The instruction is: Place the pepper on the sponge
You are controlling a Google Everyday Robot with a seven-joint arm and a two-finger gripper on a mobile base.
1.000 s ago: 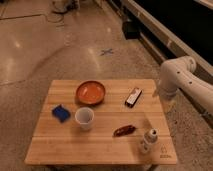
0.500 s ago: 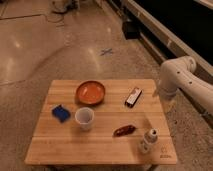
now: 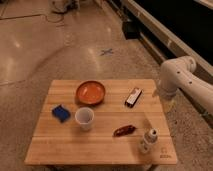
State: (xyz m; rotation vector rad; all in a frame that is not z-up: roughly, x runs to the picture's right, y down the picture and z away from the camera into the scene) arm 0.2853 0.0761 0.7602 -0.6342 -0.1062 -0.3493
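Jaws seemingly beside table [image 3: 60, 146], apart from pepper [image 3: 124, 131]

The pepper [image 3: 124, 130] is lying at lower centre on the table [image 3: 60, 145], well apart from the sponge [image 3: 61, 112], which is sitting at left. A cup [image 3: 84, 118] is standing between them, below a bowl [image 3: 90, 92]. The gripper [image 3: 167, 104] is hanging at mid-right, beside the table's right edge.

Dim warm light, glare on floor [image 3: 20, 47]; pincer [image 3: 167, 104] hangs beside table's [image 3: 100, 147] right edge.
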